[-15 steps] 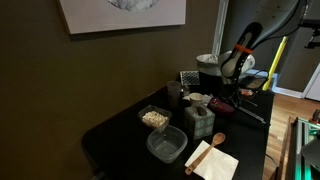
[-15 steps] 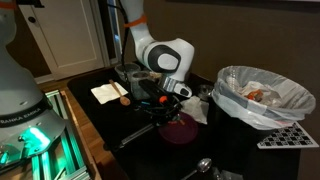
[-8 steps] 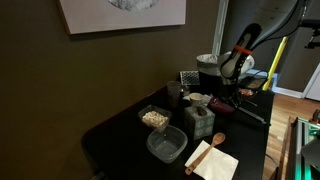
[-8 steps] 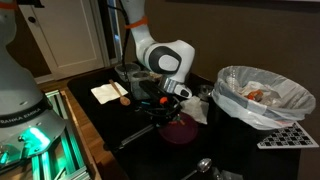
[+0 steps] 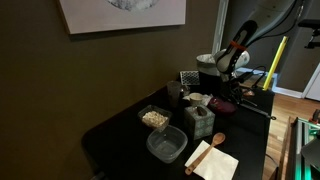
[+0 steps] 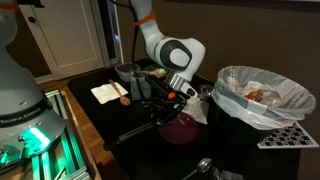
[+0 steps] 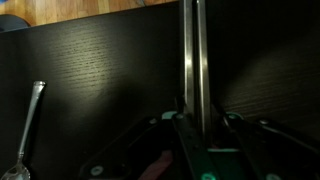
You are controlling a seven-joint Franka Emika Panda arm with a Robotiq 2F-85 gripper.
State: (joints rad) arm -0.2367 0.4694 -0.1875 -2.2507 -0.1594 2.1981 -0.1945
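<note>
A long-handled utensil (image 7: 192, 60) is gripped by the end effector (image 7: 200, 128). The fingers are closed nearly all the way on the metal handle, which is seen in the wrist view running straight out from between them over the dark surface (image 7: 90, 60). The utensil's working end cannot be made out. In both exterior views the end effector (image 6: 172, 97) (image 5: 229, 88) is held just above the maroon bowl (image 6: 181, 129) (image 5: 226, 108), apart from it. The utensil (image 6: 133, 131) is slanted down and away from the bowl, with its low end well off the bowl's rim. Whether that end touches the surface cannot be told. A metal spoon (image 7: 30, 115) is seen lying flat on the surface, apart from the handle. A white napkin (image 6: 106, 92) with a wooden spoon (image 6: 122, 97) on it is placed well apart from the bowl, off to one side of the utensil. A small pale object (image 6: 127, 72) is seen behind the bowl, and a bin with a white liner (image 6: 255, 100) stands just beside the bowl on the opposite side from the napkin. In an exterior view a green box (image 5: 199, 121) is set near the bowl. Beyond that box a food container (image 5: 154, 118) and a clear empty container (image 5: 167, 146) are placed farther from the bowl.
</note>
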